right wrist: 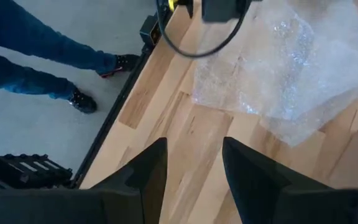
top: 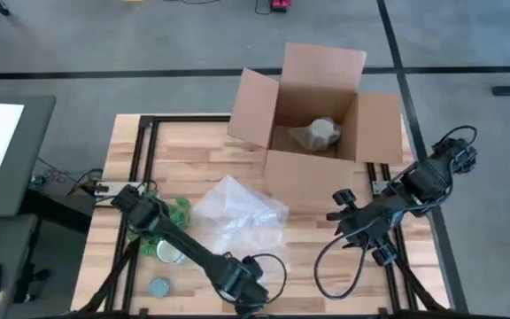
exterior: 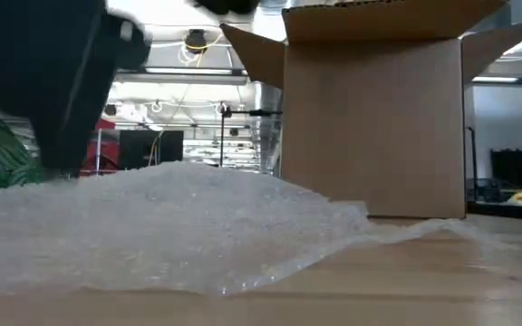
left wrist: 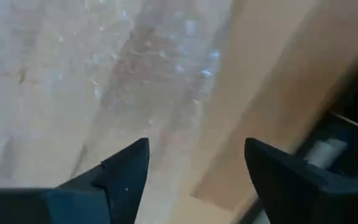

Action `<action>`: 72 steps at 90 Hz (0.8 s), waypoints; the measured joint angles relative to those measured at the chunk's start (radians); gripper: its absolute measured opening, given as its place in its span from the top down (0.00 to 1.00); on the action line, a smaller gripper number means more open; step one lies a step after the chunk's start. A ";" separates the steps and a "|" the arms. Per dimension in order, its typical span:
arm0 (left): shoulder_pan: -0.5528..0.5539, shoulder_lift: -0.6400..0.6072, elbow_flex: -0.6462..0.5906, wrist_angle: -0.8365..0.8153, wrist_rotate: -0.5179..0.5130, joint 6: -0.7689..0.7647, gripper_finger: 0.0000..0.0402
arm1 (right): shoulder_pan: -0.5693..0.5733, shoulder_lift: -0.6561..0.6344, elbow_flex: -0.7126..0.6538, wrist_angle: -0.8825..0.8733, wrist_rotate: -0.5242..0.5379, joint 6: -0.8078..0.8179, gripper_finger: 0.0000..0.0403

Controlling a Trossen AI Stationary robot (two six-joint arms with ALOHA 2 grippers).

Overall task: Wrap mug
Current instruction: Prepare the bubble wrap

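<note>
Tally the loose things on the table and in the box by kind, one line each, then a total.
Cardboard box: 1
Mug, inside the box: 1
Bubble wrap sheet: 1
Green patterned bundle: 1
Grey-blue round disc: 1
White mug, beside the green bundle: 1
Total: 6

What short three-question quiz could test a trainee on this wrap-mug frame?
1. True or false: a mug sits inside the cardboard box.
2. What lies on the table in front of the box? A) bubble wrap B) a towel C) a plate
3. Which gripper is nearer the bubble wrap: the left gripper or the right gripper?

Key: 1 true; 2 A; 3 the left gripper, hovering open at the wrap's edge; the right is open too.
</note>
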State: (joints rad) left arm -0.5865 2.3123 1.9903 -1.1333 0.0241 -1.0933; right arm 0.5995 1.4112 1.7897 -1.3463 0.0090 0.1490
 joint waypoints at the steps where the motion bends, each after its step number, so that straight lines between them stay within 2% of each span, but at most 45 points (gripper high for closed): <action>1: 0.001 0.006 0.000 0.001 -0.001 -0.001 0.40 | 0.000 0.000 0.000 0.000 0.000 0.000 0.65; 13: 0.011 0.064 0.002 -0.006 -0.004 -0.004 0.47 | 0.000 0.000 0.000 0.000 -0.002 0.010 0.65; 23: 0.016 0.085 0.007 -0.013 -0.010 -0.014 0.58 | 0.000 0.000 0.000 0.000 -0.002 0.034 0.65; 44: 0.028 0.073 0.003 -0.020 -0.040 -0.052 0.96 | 0.003 0.000 0.000 0.000 -0.003 0.045 0.65; 58: 0.032 0.012 0.000 -0.024 -0.087 -0.129 0.99 | 0.002 0.000 0.000 0.000 -0.003 0.045 0.65; 72: 0.032 -0.117 0.055 -0.021 -0.203 -0.248 1.00 | 0.002 0.000 0.000 0.000 -0.003 0.045 0.65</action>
State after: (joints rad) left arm -0.5546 2.1956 2.0456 -1.1543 -0.1791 -1.3412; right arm 0.6018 1.4113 1.7897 -1.3466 0.0063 0.1942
